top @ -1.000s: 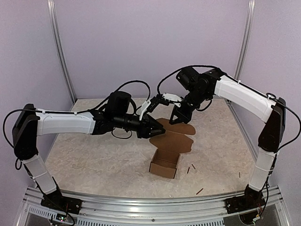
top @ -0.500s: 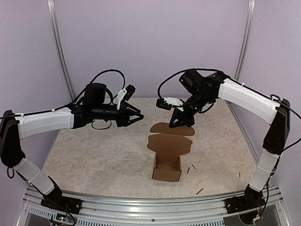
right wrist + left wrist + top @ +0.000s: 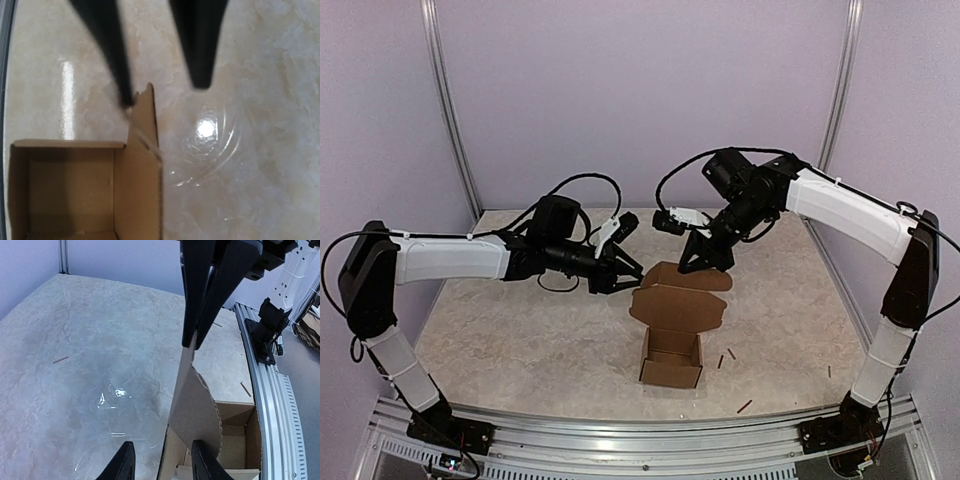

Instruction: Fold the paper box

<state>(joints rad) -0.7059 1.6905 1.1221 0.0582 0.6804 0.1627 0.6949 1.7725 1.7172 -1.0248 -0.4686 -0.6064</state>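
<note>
The paper box (image 3: 678, 310) has its raised flap pinched by the right gripper (image 3: 698, 267); the left gripper (image 3: 634, 272) hangs spread beside it.

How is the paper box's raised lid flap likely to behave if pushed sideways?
Probably it flexes at its crease: the lid flap is thin cardboard, pinched only at its tip by the right gripper. The paper box looks empty and light, so it may well slide instead.
</note>
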